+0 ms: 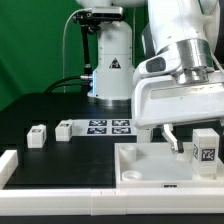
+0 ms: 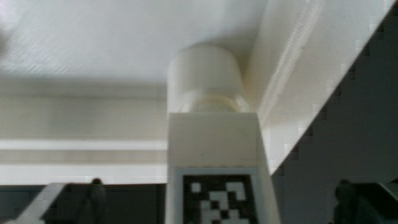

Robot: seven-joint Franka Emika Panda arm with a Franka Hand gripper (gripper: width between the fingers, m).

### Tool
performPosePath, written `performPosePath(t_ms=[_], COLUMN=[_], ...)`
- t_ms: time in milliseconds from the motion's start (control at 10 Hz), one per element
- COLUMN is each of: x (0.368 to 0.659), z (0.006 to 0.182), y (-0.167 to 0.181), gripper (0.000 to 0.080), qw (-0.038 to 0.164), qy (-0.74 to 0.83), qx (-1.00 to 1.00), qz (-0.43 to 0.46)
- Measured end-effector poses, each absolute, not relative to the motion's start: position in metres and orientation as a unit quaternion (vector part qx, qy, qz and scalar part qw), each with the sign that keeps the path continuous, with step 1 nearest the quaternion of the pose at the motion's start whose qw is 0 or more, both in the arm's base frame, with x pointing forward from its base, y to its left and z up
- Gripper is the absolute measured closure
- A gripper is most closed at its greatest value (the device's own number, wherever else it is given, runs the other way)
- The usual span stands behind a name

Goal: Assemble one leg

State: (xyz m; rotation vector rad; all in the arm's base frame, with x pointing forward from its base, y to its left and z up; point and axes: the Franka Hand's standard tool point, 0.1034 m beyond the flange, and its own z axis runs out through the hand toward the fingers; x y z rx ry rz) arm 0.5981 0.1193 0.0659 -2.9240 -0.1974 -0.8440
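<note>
A leg (image 1: 205, 150), a small white block with a black-and-white tag facing the camera, stands upright at the exterior view's right, at the near right corner of the large white tabletop piece (image 1: 150, 168). My gripper (image 1: 190, 138) hangs over it, open. In the wrist view the leg (image 2: 217, 130) fills the middle, its round peg end pointing away onto the white tabletop piece (image 2: 98, 100). My gripper (image 2: 222, 200) straddles it, and the dark fingertips (image 2: 80, 197) stand well clear of both sides. Two more legs (image 1: 38, 135) (image 1: 65, 129) lie on the black table at the exterior view's left.
The marker board (image 1: 108, 127) lies flat behind the tabletop piece. A white rail (image 1: 12, 165) runs along the table's left and front edge. The arm's white base (image 1: 110, 60) stands at the back with cables beside it.
</note>
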Motion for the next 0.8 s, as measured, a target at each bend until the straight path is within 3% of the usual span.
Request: performPosePath(t_ms=[600,800], x=[0.6019,0.6036], z=[0.0678,0.0676], y=[0.1193,0.1214], gripper=[0.0150,0.0150], qw=[0.051,0.070], qy=[-0.061,-0.043], qx=[-0.966,-0.986], qz=[-0.246,-0.144])
